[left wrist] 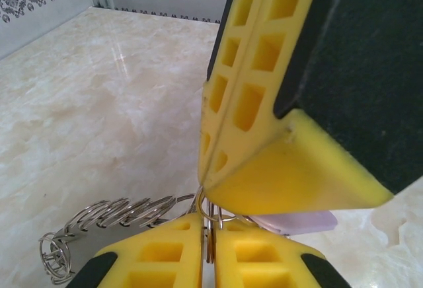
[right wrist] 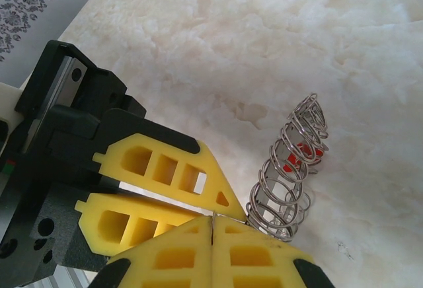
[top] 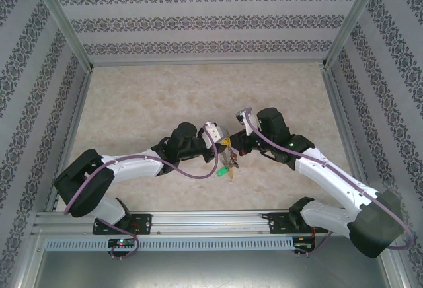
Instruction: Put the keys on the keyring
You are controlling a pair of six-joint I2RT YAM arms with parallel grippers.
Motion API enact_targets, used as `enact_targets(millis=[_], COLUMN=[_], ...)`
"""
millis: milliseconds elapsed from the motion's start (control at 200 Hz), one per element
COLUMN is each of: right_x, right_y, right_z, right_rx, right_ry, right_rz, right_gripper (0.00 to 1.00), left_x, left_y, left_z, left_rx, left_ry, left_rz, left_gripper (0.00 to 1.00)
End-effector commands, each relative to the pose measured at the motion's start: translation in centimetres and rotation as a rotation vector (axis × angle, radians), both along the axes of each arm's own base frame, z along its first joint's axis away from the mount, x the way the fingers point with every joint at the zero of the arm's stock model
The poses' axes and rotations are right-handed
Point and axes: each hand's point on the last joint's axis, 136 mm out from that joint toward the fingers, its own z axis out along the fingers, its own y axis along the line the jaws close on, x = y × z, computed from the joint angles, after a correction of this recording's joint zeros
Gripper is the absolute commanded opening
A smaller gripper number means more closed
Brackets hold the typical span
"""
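Observation:
Above the table's near middle my two grippers meet tip to tip. The left gripper is shut on thin wire loops of the keyring. The right gripper is shut on a thin metal edge at the same spot. The keyring hangs beside both tips as a grey plate fringed with coiled loops. A red key sits among the loops. A lilac key lies just behind the tips. A green key dangles below the grippers.
The marble tabletop spreads out to the left and behind the grippers. Patterned walls with aluminium posts close in three sides. A metal rail carrying the arm bases runs along the near edge.

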Motion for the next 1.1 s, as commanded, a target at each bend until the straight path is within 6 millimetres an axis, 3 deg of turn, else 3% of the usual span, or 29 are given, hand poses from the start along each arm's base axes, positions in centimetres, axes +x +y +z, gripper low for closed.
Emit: enact_targets(millis=[0, 140, 485, 834, 1094], right_x=[-0.1, 0.0, 0.0, 0.9, 1.1], right_y=[1.2, 1.1, 0.8, -1.3, -1.6], right_z=[2.2, 2.3, 2.0, 0.9, 1.1], right_rx=[0.043, 0.038, 0.029, -0.006, 0.001], right_ry=[-0.053, -0.059, -0.06, -0.036, -0.037], right_rz=[0.051, 0.047, 0.034, -0.08, -0.094], right_gripper=[0.0, 0.0, 0.0, 0.0, 0.0], left_x=[0.0, 0.0, 0.0, 0.1, 0.2], left_y=[-0.4, -0.3, -0.2, -0.2, -0.3], left_z=[1.8, 1.9, 2.2, 2.6, 2.7], left_rx=[-0.01, -0.009, -0.023, -0.06, -0.086], left_ry=[-0.051, -0.051, -0.053, -0.052, -0.047], left_rz=[-0.006, -0.005, 0.002, 0.018, 0.024], left_gripper=[0.08, 0.0, 0.0, 0.0, 0.0])
